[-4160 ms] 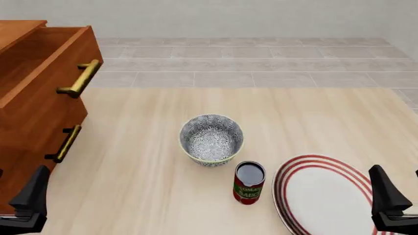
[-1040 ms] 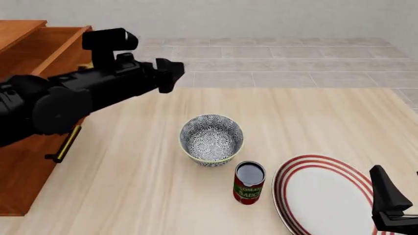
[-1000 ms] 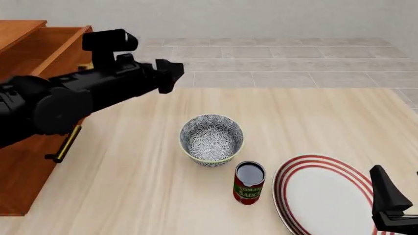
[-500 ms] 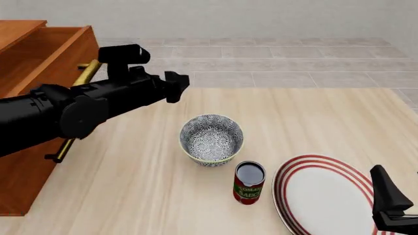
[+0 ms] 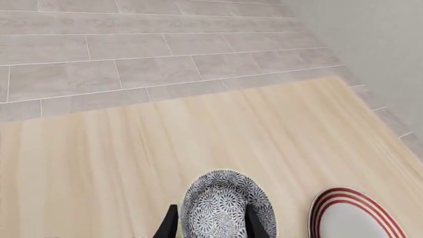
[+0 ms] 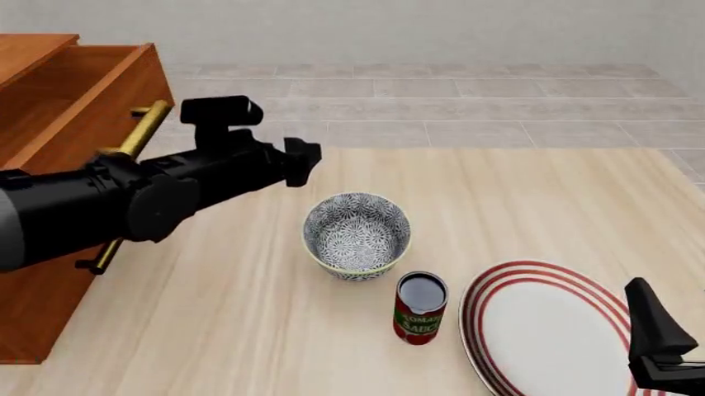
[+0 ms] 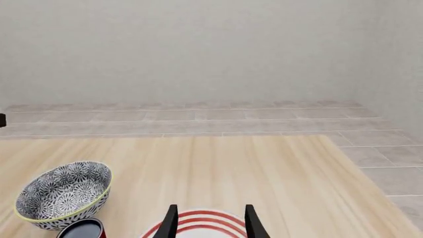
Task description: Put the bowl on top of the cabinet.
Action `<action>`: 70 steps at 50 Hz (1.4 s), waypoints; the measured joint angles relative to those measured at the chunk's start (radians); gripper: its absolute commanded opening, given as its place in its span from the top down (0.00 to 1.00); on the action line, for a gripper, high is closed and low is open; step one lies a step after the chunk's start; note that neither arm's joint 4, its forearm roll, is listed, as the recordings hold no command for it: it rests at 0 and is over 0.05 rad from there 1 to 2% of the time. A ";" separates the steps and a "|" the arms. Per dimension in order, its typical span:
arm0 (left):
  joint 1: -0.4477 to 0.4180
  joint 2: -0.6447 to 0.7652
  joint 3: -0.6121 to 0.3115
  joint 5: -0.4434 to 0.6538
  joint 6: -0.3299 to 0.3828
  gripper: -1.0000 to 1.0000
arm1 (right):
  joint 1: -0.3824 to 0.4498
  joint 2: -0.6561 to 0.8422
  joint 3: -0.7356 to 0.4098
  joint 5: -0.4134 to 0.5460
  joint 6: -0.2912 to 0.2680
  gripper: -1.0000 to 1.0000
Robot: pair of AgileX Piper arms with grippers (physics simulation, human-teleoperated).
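- Left wrist view: the left gripper (image 5: 211, 224) shows two dark fingertips (image 5: 169, 227) spread apart with nothing between them. The bowl (image 5: 228, 206) sits framed in the gap, upright on the wooden table (image 5: 132, 148). A red-ringed plate (image 5: 357, 213) lies beside it, apart from it. Judgement: alignment over the bowl looks good; the spread appears narrower than the bowl, so a rim pinch (one finger inside, one outside the wall) suits better than spanning it.
- Front view: the left arm (image 6: 132, 198) reaches from the left, its tip just left of and beyond the bowl (image 6: 357, 234), not touching it. The bowl stands mid-table; a tomato sauce can (image 6: 420, 307) stands just near-right of it, close to its wall, and the plate (image 6: 551, 330) lies further right. The cabinet (image 6: 55, 165) fills the far left, with a drawer pulled open and a brass handle (image 6: 138, 132) near the arm. Judgement: descend onto the left or far rim, away from the can; lift straight up before swinging left; clear the open drawer and handle; set down on the flat top, not into the drawer.
- Right wrist view: the right gripper (image 7: 208, 220) has fingers parted, empty, hovering over the plate (image 7: 198, 225). Bowl (image 7: 63, 193) and can top (image 7: 82, 229) lie to the left. Judgement: this arm should stay parked.
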 measured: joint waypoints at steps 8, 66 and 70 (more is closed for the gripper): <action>0.003 0.015 0.006 -0.012 -0.005 0.00 | 0.000 -0.001 -0.001 0.001 0.000 0.00; 0.027 0.132 0.027 -0.112 -0.078 0.00 | 0.000 0.005 0.002 -0.003 -0.002 0.00; 0.026 0.143 0.025 -0.116 -0.082 0.00 | 0.000 0.005 0.002 -0.004 -0.001 0.00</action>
